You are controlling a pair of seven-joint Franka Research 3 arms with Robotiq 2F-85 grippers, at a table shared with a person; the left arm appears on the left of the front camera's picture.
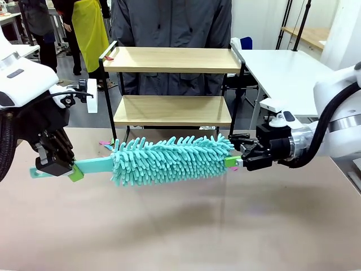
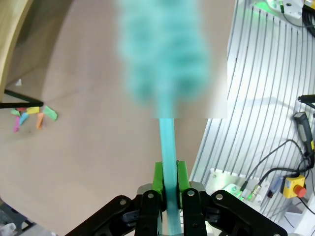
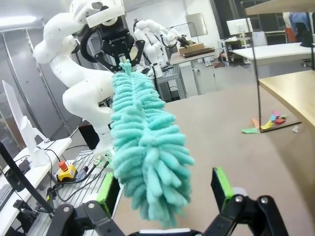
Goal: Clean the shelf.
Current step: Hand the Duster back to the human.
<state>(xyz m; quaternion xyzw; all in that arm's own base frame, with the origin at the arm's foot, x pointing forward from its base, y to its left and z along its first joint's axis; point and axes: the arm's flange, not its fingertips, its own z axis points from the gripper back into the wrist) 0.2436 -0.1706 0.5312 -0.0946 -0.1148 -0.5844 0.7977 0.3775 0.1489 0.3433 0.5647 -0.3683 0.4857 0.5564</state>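
Observation:
The shelf (image 1: 172,59), two light wooden boards on a black frame, stands at the table's far side. Just in front of it a fluffy turquoise duster (image 1: 169,160) hangs level above the table. My left gripper (image 1: 66,169) is shut on the duster's flat turquoise handle (image 2: 166,142); in the left wrist view its green pads (image 2: 157,179) squeeze that handle. My right gripper (image 1: 237,162) is at the duster's other end, open, its fingers (image 3: 221,189) spread wide on either side of the fluffy tip (image 3: 147,167). An edge of the shelf's lower board (image 3: 295,93) appears at the right of the right wrist view.
Small coloured paper scraps (image 2: 32,115) lie on the brown tabletop by the shelf's foot, also seen as scraps (image 3: 268,123). A pink scrap (image 1: 109,57) sits on the top board's left end. A person in a grey jacket (image 1: 169,22) stands behind the shelf. A white table (image 1: 287,68) stands back right.

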